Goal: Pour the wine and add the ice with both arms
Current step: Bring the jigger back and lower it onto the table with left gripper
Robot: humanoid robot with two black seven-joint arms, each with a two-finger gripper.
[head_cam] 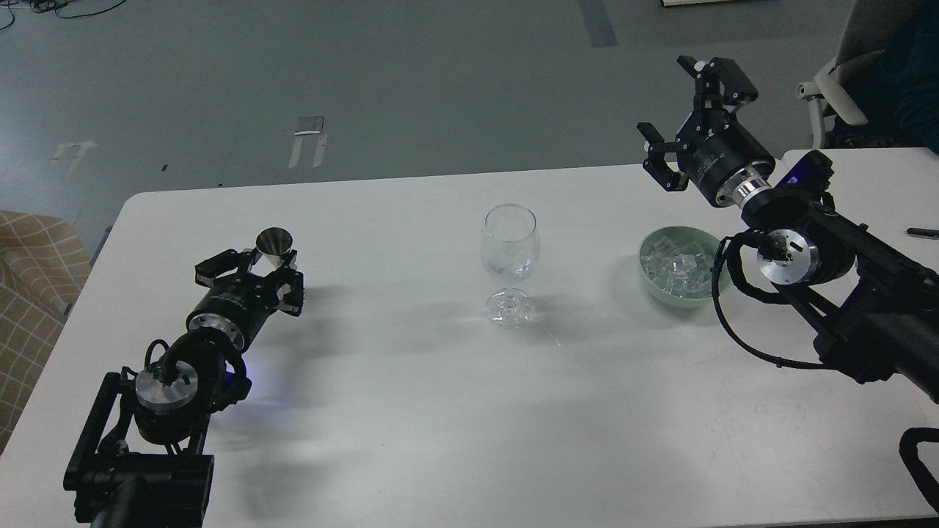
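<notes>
A clear stemmed wine glass [510, 253] stands upright mid-table. A pale green bowl [655, 282] to its right holds the ice [678, 268], several small clear cubes. My left gripper [265, 265] is low over the table at the left, its fingers closed around a small metal measuring cup [273, 242] that stands upright with its mouth up. My right gripper [673, 106] is open and empty, raised above the table's far edge just beyond the bowl. No wine bottle shows.
The white table [411, 411] has its far edge behind the glass. A white chair [836, 88] stands at the far right, a tan checked seat [33, 293] at the left. A dark pen [923, 233] lies at the right edge.
</notes>
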